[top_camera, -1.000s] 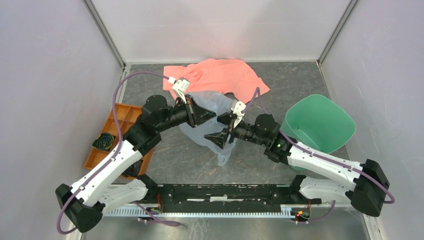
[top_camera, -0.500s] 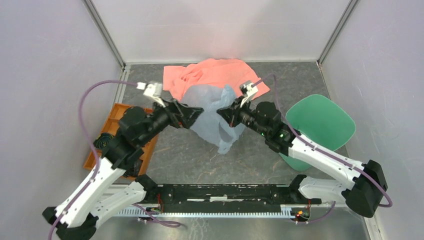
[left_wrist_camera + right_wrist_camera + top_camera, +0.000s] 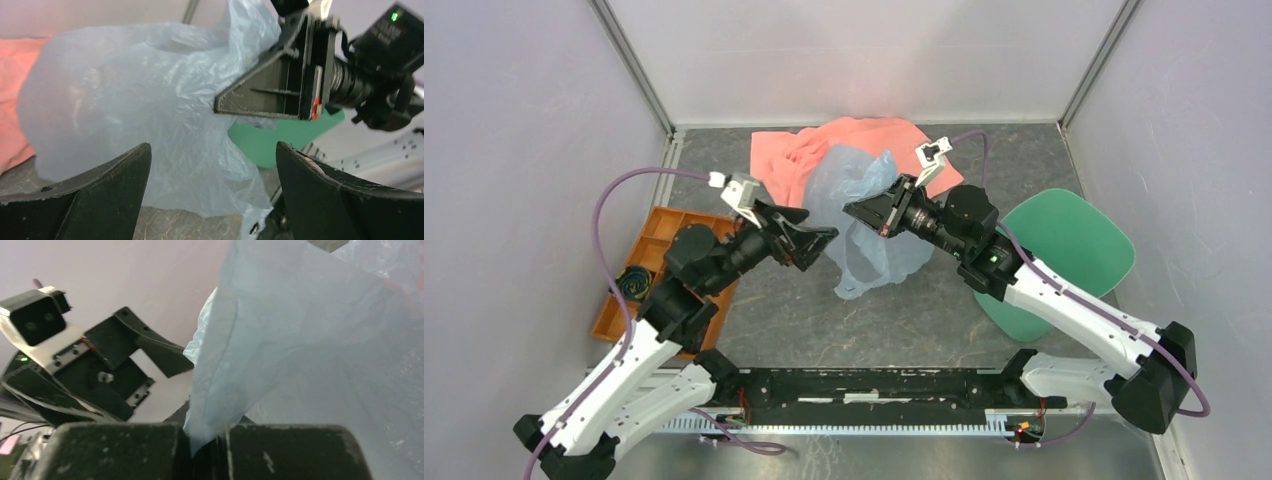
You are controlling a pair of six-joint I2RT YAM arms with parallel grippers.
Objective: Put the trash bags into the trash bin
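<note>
Thin pale blue-grey film, crinkly: the trash bag (image 3: 864, 215) hangs mid-table from my right gripper (image 3: 856, 208), w/ the salmon-pink cloth (image 3: 864, 145) behind it at the far side. Right wrist cam shows that gripper's (image 3: 209, 439) fingers pressed together on a bunched edge of the film, and the bag (image 3: 300, 340) fills about the right half of that view, with my left gripper and the wall plain to see at the left. Bag's low tail drops toward the table (image 3: 804, 310); can't tell if it touches. My left gripper (image 3: 816, 238) sits just beside the bag's left side, jaws spread wide, pinching nothing; whether the tips brush the film isn't clear. In the left wrist cam the bag (image 3: 140, 100) sits beyond the open fingers (image 3: 100, 190), and the right gripper (image 3: 270, 95) covers its upper right corner. The green trash bin (image 3: 1064, 240) is at the right, well apart from the bag, its near side hidden under my right arm; only a sliver of it (image 3: 280, 140) shows past the film in the left wrist cam. Orange tray (image 3: 659, 240) at far left, partly covered by my left arm.
</note>
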